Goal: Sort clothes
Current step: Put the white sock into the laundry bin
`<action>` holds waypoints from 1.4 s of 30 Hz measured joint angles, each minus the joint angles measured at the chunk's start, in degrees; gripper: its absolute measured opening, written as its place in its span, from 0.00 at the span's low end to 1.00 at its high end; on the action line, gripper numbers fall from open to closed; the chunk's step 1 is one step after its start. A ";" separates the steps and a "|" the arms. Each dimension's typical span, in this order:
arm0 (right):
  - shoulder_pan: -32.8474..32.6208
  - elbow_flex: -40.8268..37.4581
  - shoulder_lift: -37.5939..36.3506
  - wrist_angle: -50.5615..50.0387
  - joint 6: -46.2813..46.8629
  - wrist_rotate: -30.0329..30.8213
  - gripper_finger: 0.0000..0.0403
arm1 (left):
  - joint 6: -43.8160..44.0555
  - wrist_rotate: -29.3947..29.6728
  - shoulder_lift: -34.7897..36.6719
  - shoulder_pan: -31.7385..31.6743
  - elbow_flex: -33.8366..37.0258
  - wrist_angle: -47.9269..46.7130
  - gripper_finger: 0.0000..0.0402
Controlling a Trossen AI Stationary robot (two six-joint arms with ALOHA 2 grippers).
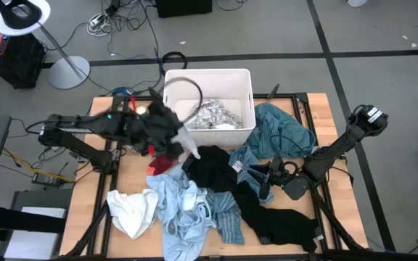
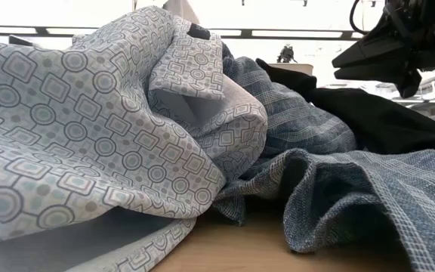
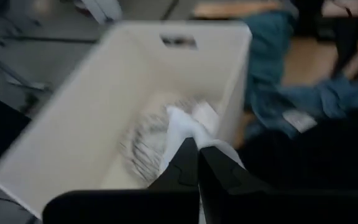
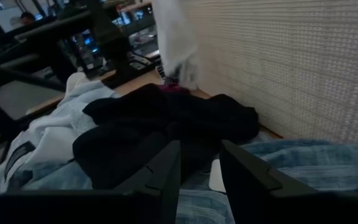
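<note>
My left gripper (image 1: 174,133) is above the near left corner of the white bin (image 1: 245,83) and is shut on a white cloth (image 1: 191,148). The pile on the table holds a small red piece (image 1: 162,164), black garments (image 1: 216,170), light blue ones (image 1: 187,214), a white one (image 1: 133,210) and a teal one (image 1: 281,127). My right gripper (image 1: 263,180) is open and empty just above the black and blue clothes. It also shows in the low view (image 2: 338,64). My left gripper pinches the white cloth by a bunched upper end (image 3: 194,130) between its two shut fingers. The fingers come from the table's left, slanting down. The cloth hangs slack below them (image 4: 176,43), over the pile beside the bin.
The bin (image 3: 73,137) holds a grey-and-white patterned garment (image 1: 212,116). A patterned light cloth (image 2: 89,121) and blue woven cloth (image 2: 368,196) lie near the table's near edge. Bare wood (image 1: 133,170) shows at the left. Floor cables and a lamp stand lie beyond the far edge.
</note>
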State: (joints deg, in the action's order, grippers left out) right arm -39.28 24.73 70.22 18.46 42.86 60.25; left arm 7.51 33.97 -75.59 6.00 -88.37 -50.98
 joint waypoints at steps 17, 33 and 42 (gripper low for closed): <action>0.03 0.00 0.00 -0.08 -0.06 -0.14 0.28 | -24.36 5.57 -0.04 -13.44 -10.57 13.63 0.00; 0.03 0.00 0.00 -0.09 -0.01 -0.46 0.28 | -25.29 1.64 -0.26 -19.30 -2.54 14.17 0.03; 0.03 0.02 0.00 -0.09 0.01 -0.46 0.28 | -17.56 -7.73 -0.26 -22.01 3.56 10.28 0.23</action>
State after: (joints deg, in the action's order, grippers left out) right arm -39.24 24.75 70.22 18.37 42.87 59.79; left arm -10.04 26.24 -75.85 -16.01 -84.81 -40.70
